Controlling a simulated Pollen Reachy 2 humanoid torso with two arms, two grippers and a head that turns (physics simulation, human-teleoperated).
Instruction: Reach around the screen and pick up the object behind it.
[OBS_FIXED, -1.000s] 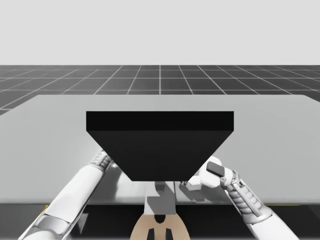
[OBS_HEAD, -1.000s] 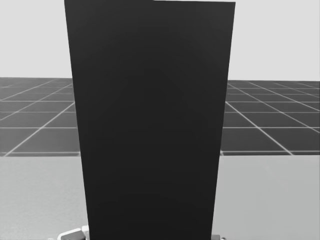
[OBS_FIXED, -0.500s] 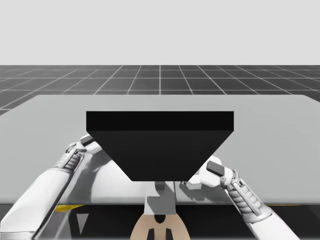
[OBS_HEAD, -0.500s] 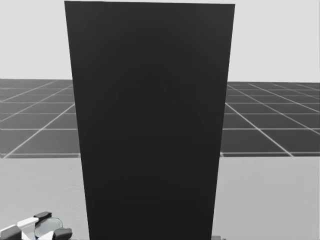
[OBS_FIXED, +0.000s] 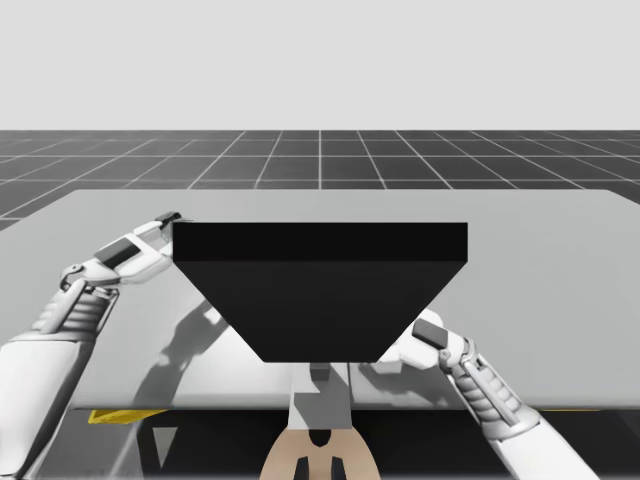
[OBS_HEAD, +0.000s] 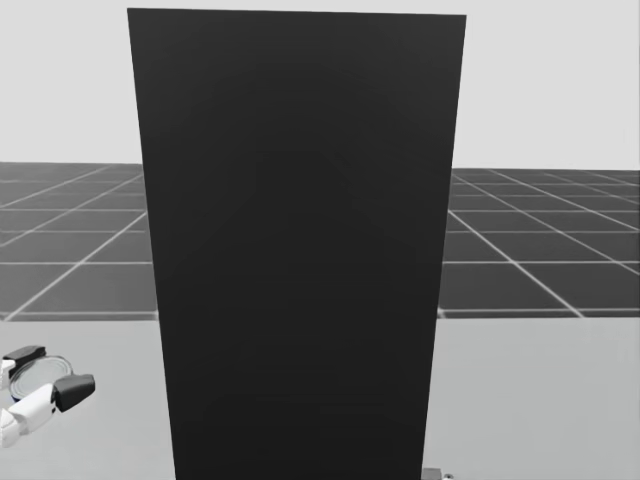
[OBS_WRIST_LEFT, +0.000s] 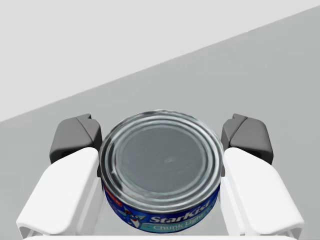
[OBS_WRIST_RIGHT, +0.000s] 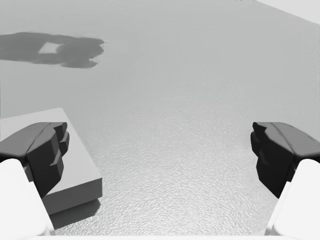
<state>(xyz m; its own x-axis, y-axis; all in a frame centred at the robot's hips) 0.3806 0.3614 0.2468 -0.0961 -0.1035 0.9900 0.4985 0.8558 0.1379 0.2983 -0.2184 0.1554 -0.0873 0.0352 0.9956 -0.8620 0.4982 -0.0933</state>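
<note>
Grasp made: left gripper (OBS_WRIST_LEFT: 161, 137) clenched on the low round can (OBS_WRIST_LEFT: 161, 165), out past the screen's (OBS_FIXED: 320, 290) left side.

Nearest: right gripper (OBS_WRIST_RIGHT: 160, 150) sits low over the table (OBS_FIXED: 560, 300), beside the screen's lower right edge in the high view. Its jaws are spread wide with nothing between them, and a flat grey block (OBS_WRIST_RIGHT: 65, 160) lies just beside one finger. Middle: the black screen stands upright. Farther out: both finger pads (OBS_WRIST_LEFT: 75, 137) press opposite sides of the can, silver lid toward the wrist camera, blue band round its wall. High view puts this gripper at the screen's top left corner; head view shows it left of the screen, apart. The can is probably off the table, but its underside is hidden.
</note>
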